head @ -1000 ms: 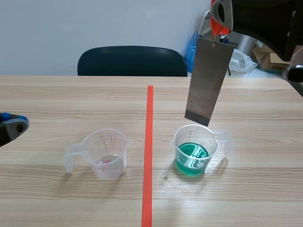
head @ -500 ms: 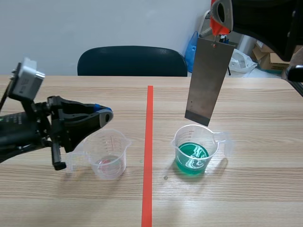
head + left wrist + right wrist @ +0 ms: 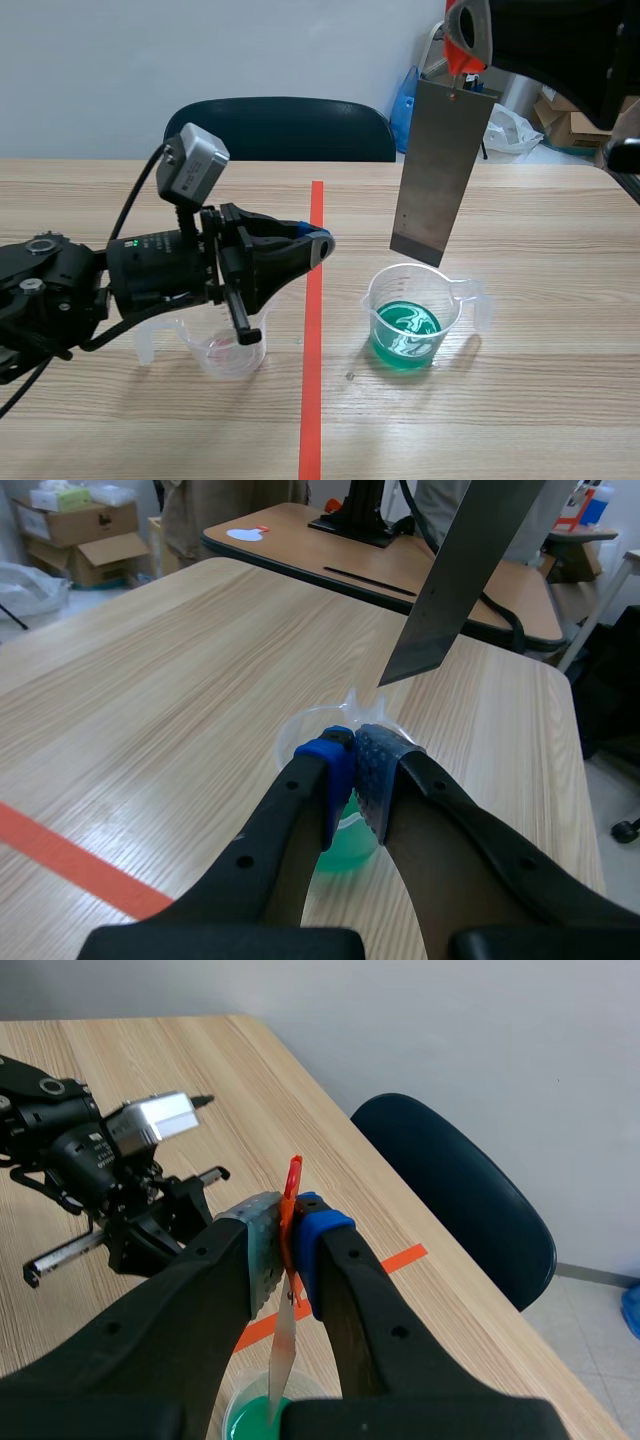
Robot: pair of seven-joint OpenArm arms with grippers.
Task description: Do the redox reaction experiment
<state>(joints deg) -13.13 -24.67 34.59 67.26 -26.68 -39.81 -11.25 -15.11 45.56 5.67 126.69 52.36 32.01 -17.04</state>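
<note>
Near edge of table (image 3: 540,400): clear measuring cup (image 3: 225,352), handled, plastic by the look of it, partly hidden under the left arm. Only a faint pinkish trace shows at its bottom, otherwise looks empty. Judged very light; a knock from the arm above would probably slide or tip it.

Across the red tape line, just a little further out: second clear cup (image 3: 450,310), upright, spout and handle showing, with green liquid (image 3: 405,335) filling the lower part. More settled with the liquid in, but open-topped, so spill risk if bumped.

Left tool (image 3: 318,245): fingers closed with the pads together, nothing in them. Hangs above the table near the tape line, pointing toward the green cup. Wrist view has that cup just ahead of and below the fingertips, apart from them.

Above the green cup: metal plate (image 3: 440,170), flat grey sheet, hanging a little tilted, lower edge over the cup's rim and clear of the liquid. Judged stiff, thin, smooth and slippery-faced, some weight for its size. The only sensible hold is the top edge, leaving the lower end free to go into the liquid. It may swing under a narrow pinch.

Right tool (image 3: 465,40): raised, fingers closed on the plate's top edge, where an orange-red tab or clip (image 3: 291,1185) sits between the pads. Which of the two it is, cannot tell.

Far side: dark chair (image 3: 280,128) behind the table, pale wall beyond
</note>
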